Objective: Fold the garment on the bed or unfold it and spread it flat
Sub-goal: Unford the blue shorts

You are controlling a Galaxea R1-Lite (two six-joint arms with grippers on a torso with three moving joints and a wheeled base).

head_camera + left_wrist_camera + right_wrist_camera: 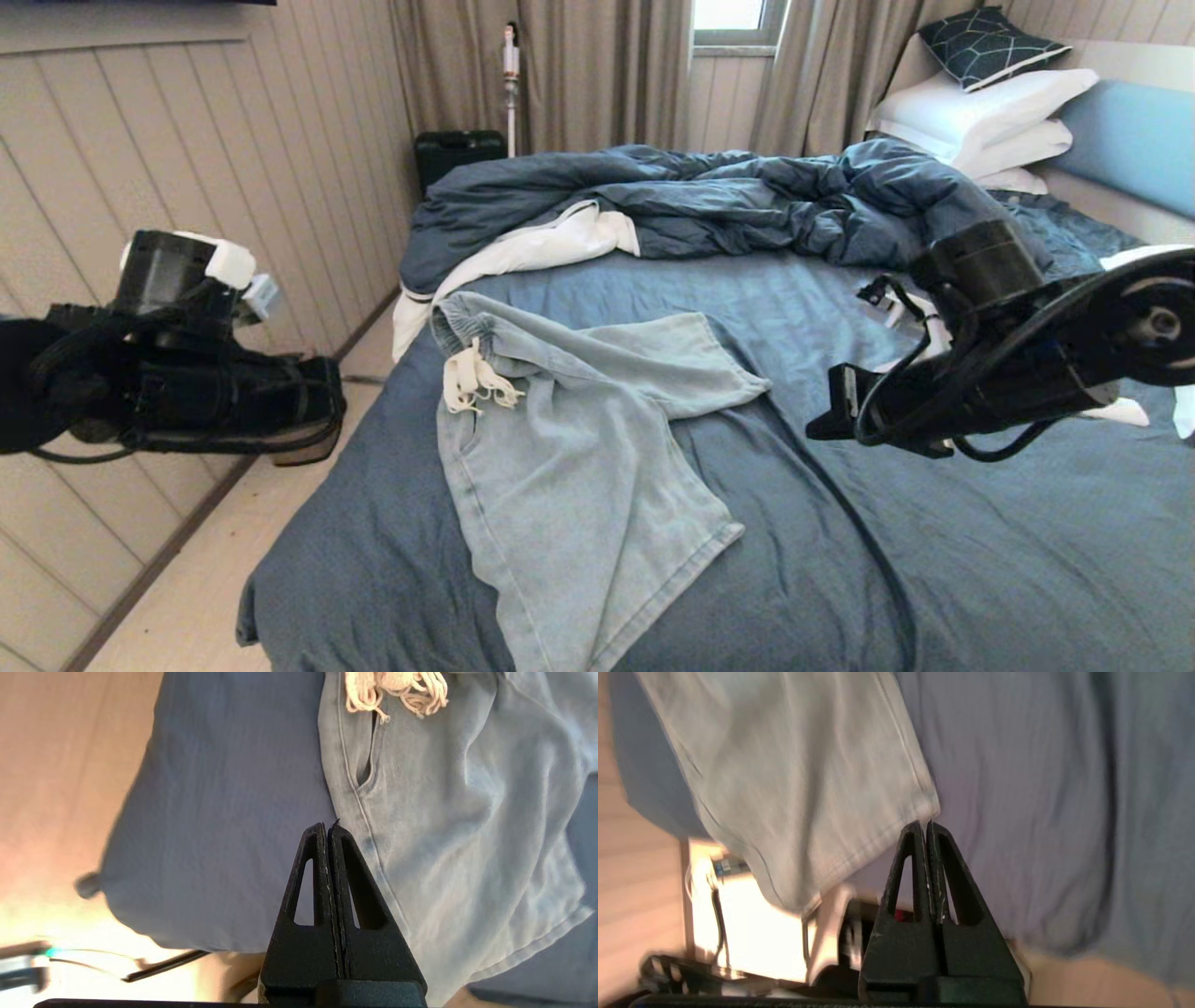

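Slate-blue bed [980,560] across frame, near edge cut off. Left gripper [328,828] and right gripper [924,828] raised near, fingers pressed together, empty. Pale shorts [569,448] between, lower hem cropped, one leg possibly folded over. Rumpled duvet [728,201] beyond, pillows [980,117] farthest.

A home bedroom.
A large bed [980,560] with rumpled duvet [728,201], stacked white pillows [980,117] against a padded headboard [1134,140], drawn curtains [597,75] at a window [733,19], panelled walls [187,159].
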